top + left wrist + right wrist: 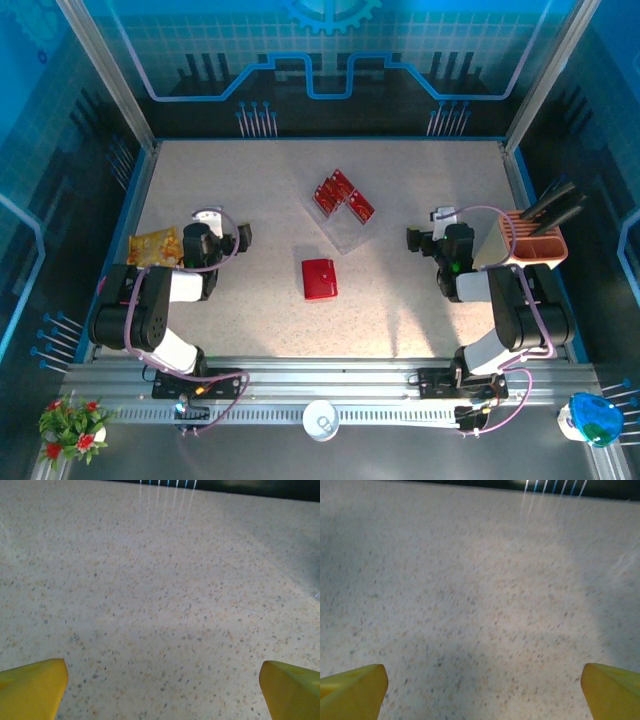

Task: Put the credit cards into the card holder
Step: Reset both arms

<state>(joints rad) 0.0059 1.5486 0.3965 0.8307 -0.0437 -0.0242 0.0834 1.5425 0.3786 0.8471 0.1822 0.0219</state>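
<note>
Several red credit cards [343,196] with black bands lie fanned together at the back middle of the table, partly on a pale clear sheet. The card holder [320,279], a flat red wallet, lies closed at the table's centre, nearer than the cards. My left gripper [243,237] hovers left of the holder, apart from it. In the left wrist view it [162,692] stands open, its yellow fingertips [35,687] wide over bare speckled tabletop. My right gripper [413,238] sits right of the holder and is likewise open [482,692] with nothing between its fingertips [612,690].
A yellow-orange snack packet [155,246] lies beside the left arm. A salmon-pink compartment box [535,244] with black items stands by the right arm. Metal frame posts and blue panels wall the table. A white round object [322,420] sits on the near rail.
</note>
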